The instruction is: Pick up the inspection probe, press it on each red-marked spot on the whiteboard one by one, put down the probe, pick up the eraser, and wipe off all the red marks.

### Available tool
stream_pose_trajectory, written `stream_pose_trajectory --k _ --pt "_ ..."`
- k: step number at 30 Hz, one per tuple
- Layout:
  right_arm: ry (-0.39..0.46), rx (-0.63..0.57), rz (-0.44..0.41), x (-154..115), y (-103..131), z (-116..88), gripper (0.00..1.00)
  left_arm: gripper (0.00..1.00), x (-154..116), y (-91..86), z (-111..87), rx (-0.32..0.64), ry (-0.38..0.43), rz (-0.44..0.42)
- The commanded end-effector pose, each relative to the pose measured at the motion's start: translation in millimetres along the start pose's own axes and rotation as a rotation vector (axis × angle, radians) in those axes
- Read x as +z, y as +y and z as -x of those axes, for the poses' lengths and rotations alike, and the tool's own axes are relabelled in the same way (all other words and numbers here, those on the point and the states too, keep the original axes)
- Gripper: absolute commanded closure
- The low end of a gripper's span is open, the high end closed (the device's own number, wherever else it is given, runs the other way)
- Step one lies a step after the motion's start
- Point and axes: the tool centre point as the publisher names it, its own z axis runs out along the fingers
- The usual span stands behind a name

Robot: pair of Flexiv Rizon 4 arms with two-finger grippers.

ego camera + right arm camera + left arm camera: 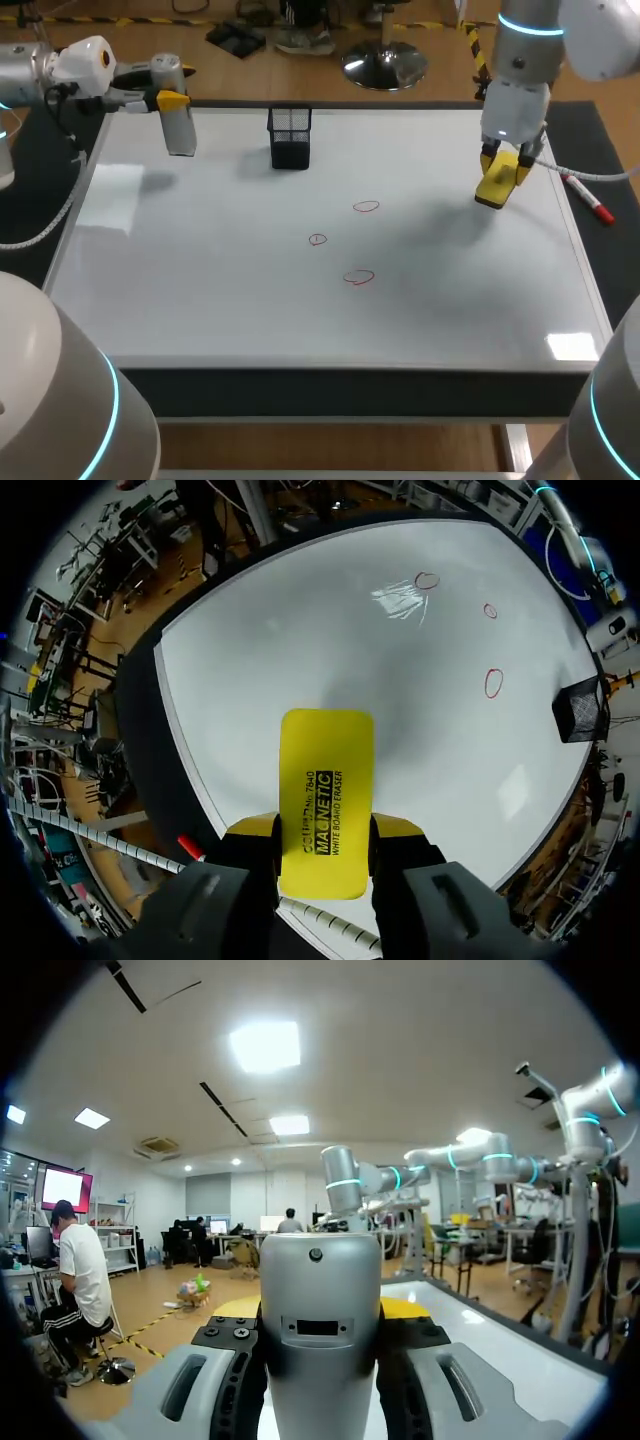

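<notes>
right fingers pinching eraser; red marks at its 8 o'clock in head view, right arm nearer; left fingers pinching probe at whiteboard 10 o'clock

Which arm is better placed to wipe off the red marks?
Right: the right gripper is shut on the eraser over the whiteboard, nearer the red marks. The left gripper holds the probe at the far corner.

Our left arm and right arm had white-and-silver shells with glowing cyan rings. Our left hand and right hand had grey housings and yellow tips; a ribbed white cable ran from the right wrist.
</notes>
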Motion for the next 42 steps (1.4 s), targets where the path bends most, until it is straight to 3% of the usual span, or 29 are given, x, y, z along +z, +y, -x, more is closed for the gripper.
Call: stream_pose_trajectory --k 1,25,30,42 --pt "-0.031 -0.004 -0.015 -1 3 -8 1.00 1.00 0 -1.1 0.4 0.000 0.001 0.000" --pt "-0.031 -0.004 -0.015 -1 3 -8 1.00 1.00 1 1.4 -0.6 -0.005 0.021 0.001" --pt "-0.031 -0.004 -0.015 -1 3 -8 1.00 1.00 20 -0.4 -30.0 0.023 0.029 0.035" --pt "-0.031 -0.004 -0.015 -1 3 -8 1.00 1.00 72 -0.5 -84.2 0.032 0.051 -0.017"
